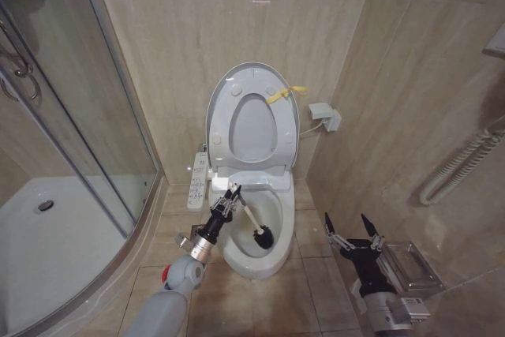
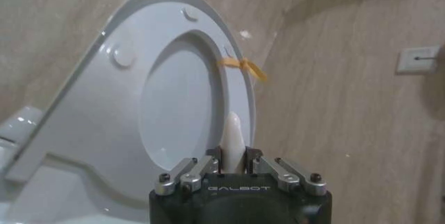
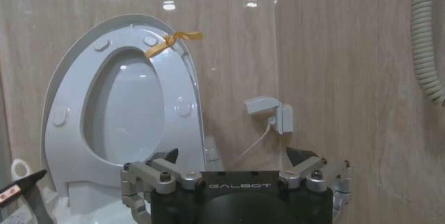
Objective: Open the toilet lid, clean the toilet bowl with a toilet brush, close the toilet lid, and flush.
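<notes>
your left gripper (image 1: 232,192) clenches the toilet brush (image 1: 254,226) handle, head down in the toilet bowl (image 1: 276,254) | toilet lid (image 1: 223,92) upright against wall | your right gripper (image 1: 352,226) spread wide, idle beside the bowl

The beige tiled floor (image 1: 308,274) carries the white toilet bowl (image 1: 272,254) beside the shower tray (image 1: 47,250).

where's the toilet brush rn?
Head view: the toilet brush is held by the left gripper, its head down inside the toilet bowl.
</notes>
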`<state>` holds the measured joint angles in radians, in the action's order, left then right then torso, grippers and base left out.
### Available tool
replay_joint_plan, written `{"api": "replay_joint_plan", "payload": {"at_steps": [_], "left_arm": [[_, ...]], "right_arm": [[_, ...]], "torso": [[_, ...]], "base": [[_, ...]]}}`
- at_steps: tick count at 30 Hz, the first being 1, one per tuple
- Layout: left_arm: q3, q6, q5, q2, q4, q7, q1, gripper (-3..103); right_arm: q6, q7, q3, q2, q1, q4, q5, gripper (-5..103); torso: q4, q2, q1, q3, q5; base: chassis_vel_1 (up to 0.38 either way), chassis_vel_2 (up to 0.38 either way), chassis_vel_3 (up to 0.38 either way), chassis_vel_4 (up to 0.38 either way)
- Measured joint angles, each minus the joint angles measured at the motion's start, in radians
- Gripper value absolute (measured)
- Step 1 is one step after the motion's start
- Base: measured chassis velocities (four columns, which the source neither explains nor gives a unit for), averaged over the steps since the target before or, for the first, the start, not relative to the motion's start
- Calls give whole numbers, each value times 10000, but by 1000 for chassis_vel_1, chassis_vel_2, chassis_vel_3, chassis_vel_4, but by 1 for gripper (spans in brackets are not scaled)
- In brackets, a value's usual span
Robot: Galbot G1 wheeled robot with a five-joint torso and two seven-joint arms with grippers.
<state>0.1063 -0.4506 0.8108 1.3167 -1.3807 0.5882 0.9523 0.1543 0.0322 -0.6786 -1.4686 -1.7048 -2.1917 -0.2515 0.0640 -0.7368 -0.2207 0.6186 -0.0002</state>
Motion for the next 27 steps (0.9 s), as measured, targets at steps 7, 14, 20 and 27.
{"api": "replay_joint_plan", "payload": {"at_steps": [7, 14, 20, 27], "left_arm": [[139, -185, -336, -76, -151, 72, 211, 22], [396, -184, -267, -323, -1034, 34, 726, 22], [857, -303, -422, -808, -1735, 228, 1426, 22], [1472, -290, -586, -1207, -3115, 321, 2588, 22]], "right_arm": [[0, 0, 0, 0, 0, 0, 0, 100], [0, 0, 0, 0, 0, 0, 0, 100], [0, 0, 0, 0, 0, 0, 0, 100], [0, 1, 0, 0, 0, 0, 0, 100]], "torso": [[-1, 0, 0, 0, 1], [0, 0, 0, 0, 1], [-3, 0, 0, 0, 2], [-1, -1, 0, 0, 1]], "base": [[0, 0, 0, 0], [0, 0, 0, 0], [0, 0, 0, 0], [0, 0, 0, 0]]}}
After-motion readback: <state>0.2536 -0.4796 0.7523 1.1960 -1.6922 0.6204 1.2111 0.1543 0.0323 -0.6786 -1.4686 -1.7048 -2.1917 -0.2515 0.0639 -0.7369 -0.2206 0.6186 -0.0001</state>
